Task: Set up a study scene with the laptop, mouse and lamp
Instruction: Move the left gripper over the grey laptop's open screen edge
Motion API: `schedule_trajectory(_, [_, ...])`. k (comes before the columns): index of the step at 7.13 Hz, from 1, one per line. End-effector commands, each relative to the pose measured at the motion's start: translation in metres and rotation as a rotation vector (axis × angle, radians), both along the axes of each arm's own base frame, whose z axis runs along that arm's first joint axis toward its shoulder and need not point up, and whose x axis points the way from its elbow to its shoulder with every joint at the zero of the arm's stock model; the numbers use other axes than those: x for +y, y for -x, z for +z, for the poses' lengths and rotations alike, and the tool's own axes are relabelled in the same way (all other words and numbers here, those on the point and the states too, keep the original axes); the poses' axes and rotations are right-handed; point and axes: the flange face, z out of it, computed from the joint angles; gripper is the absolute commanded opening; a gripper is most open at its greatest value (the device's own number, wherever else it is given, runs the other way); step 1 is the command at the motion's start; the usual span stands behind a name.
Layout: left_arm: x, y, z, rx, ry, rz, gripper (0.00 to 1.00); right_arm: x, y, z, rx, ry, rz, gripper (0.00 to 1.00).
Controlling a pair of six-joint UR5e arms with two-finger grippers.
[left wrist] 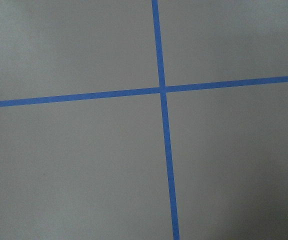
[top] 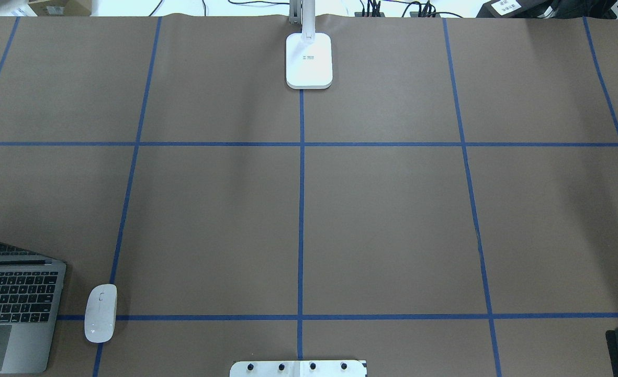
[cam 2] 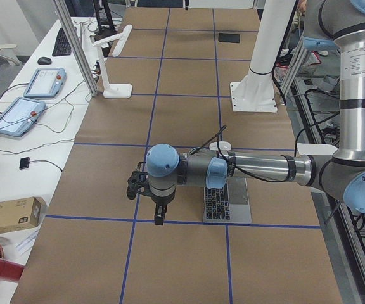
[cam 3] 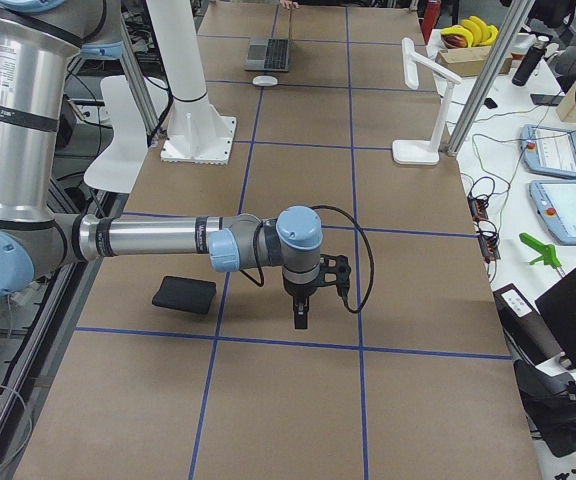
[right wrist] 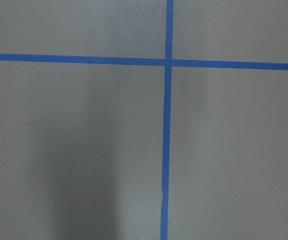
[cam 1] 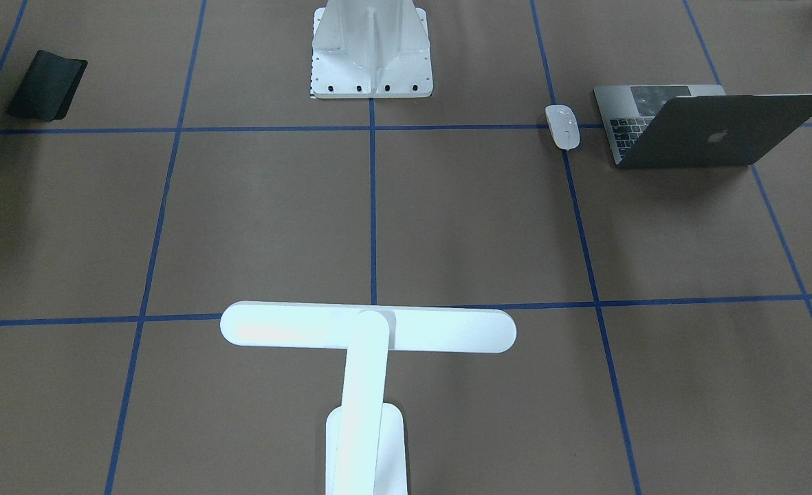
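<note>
The open dark-grey laptop (cam 1: 715,130) sits near the robot on its left side and also shows in the overhead view (top: 10,303). The white mouse (cam 1: 562,126) lies just beside it, apart (top: 100,313). The white T-shaped lamp (cam 1: 368,328) stands at the far middle edge, with its base (top: 309,60) on the centre tape line. My left gripper (cam 2: 159,215) hangs over bare table beyond the laptop (cam 2: 225,202). My right gripper (cam 3: 300,318) hangs near the black pad (cam 3: 184,294). I cannot tell whether either is open or shut. Both wrist views show only paper and tape.
The white bolted pedestal (cam 1: 371,48) stands at the near middle edge by the robot. A thin black pad (cam 1: 47,85) lies on the robot's right side. Blue tape lines grid the brown table cover (top: 392,220). Tablets and cables lie on the side bench (cam 2: 24,111).
</note>
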Motion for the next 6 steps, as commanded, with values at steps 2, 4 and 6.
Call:
schedule_trajectory(2, [-0.002, 0.000, -0.004, 0.001, 0.000, -0.007, 1.00, 0.001, -0.001, 0.001, 0.017, -0.043, -0.007, 1.00])
schedule_trajectory(4, [0.001, 0.001, -0.017, 0.003, 0.026, -0.029, 1.00, 0.010, -0.003, 0.011, 0.031, -0.026, -0.005, 1.00])
schedule_trajectory(6, [0.012, 0.005, -0.025, 0.016, 0.098, -0.110, 1.00, 0.011, 0.003, 0.016, 0.068, -0.023, -0.022, 1.00])
